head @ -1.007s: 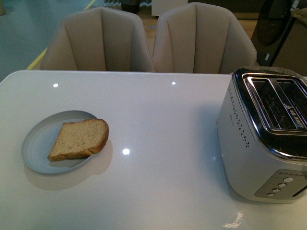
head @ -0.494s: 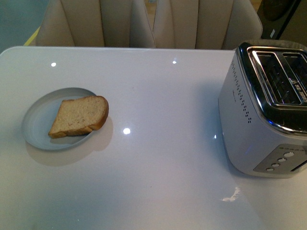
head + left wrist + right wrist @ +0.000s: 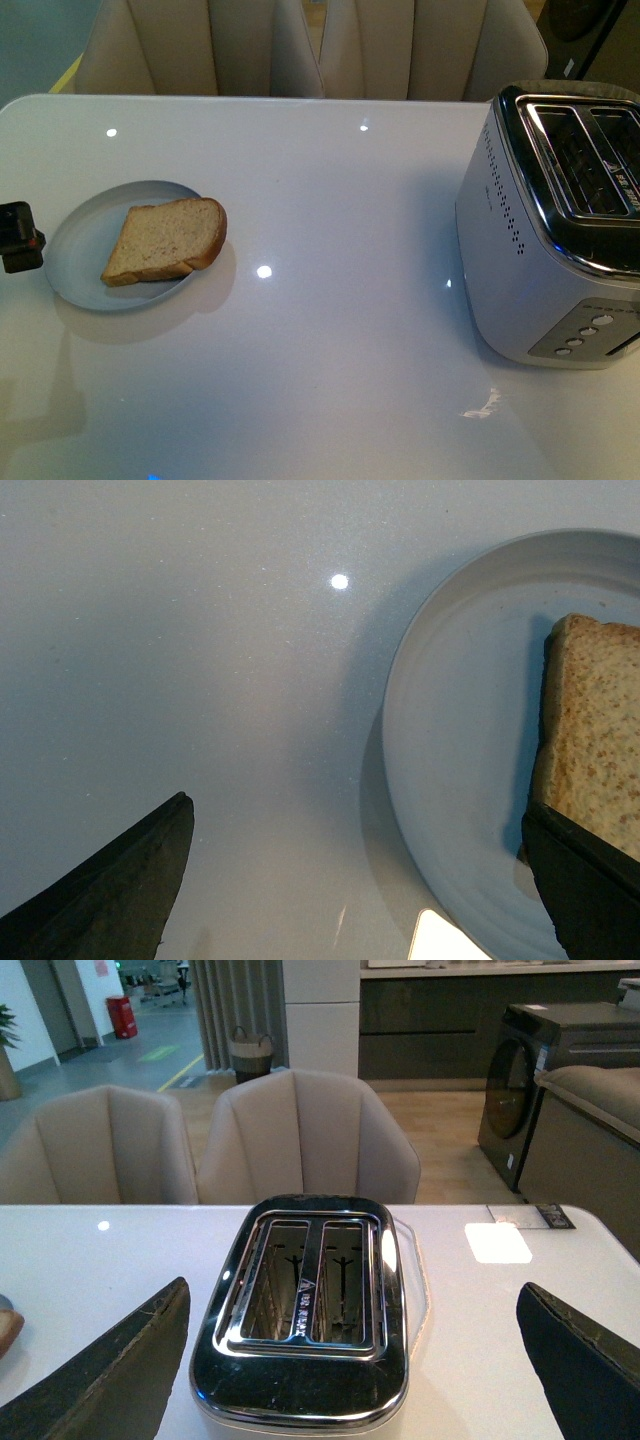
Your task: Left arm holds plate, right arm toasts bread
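The bread (image 3: pixel 165 240) lies flat on the pale blue-grey plate (image 3: pixel 80 255) at the table's left. My left gripper (image 3: pixel 18 237) shows as a black part at the left edge, just beside the plate's rim. In the left wrist view the gripper (image 3: pixel 355 880) is open and empty. One finger (image 3: pixel 110 890) is over bare table and the other (image 3: pixel 590 880) over the plate (image 3: pixel 460 730) beside the bread (image 3: pixel 595 740). My right gripper (image 3: pixel 350 1360) is open and empty, above and in front of the toaster (image 3: pixel 305 1300). It is out of the front view.
The silver two-slot toaster (image 3: pixel 550 230) stands at the table's right with both slots empty. Two beige chairs (image 3: pixel 300 45) stand behind the white glossy table (image 3: pixel 330 200). A washing machine (image 3: pixel 520 1090) stands far behind in the right wrist view.
The front view has tilted down. My left gripper has come into the front view at the left edge, beside the plate. The bread and plate have not moved.
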Robot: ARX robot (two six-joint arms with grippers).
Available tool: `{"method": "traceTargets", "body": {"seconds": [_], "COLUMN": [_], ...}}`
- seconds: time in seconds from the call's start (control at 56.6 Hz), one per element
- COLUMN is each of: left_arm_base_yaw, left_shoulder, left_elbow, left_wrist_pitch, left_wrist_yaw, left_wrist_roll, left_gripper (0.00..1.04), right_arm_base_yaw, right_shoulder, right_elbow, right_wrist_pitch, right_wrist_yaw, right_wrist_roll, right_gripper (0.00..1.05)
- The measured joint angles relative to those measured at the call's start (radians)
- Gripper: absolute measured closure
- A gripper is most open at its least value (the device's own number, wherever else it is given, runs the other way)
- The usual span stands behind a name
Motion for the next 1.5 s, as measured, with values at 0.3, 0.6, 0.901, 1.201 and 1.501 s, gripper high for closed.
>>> {"method": "traceTargets", "body": {"seconds": [0.3,0.6,0.901,1.201,1.501], "left_arm_base_yaw": [-0.037,-0.069,-0.090,-0.076,-0.052], "left_shoulder": [0.176,0.253,0.269,0.251,0.208], "left_elbow": [0.166,0.290,0.321,0.304,0.168], "left_wrist_pitch": [-0.060,-0.140,-0.181,-0.206,-0.108], "left_wrist_yaw": [-0.041,-0.053,-0.045,0.028,0.093], "left_wrist_roll": [0.008,0.031,0.032,-0.077,-0.221], "left_gripper": [0.07,0.13,0.58,0.99,1.01], "right_arm_base_yaw": [0.000,0.000,0.000,0.000,0.000], "right_shoulder": [0.000,0.000,0.000,0.000,0.000], "right_elbow": [0.000,0.000,0.000,0.000,0.000], "right_wrist_pitch": [0.000,0.000,0.000,0.000,0.000], "right_wrist_yaw": [0.000,0.000,0.000,0.000,0.000], "right_wrist_roll": [0.000,0.000,0.000,0.000,0.000], "right_gripper": [0.09,0.09,0.09,0.09,0.09]}}
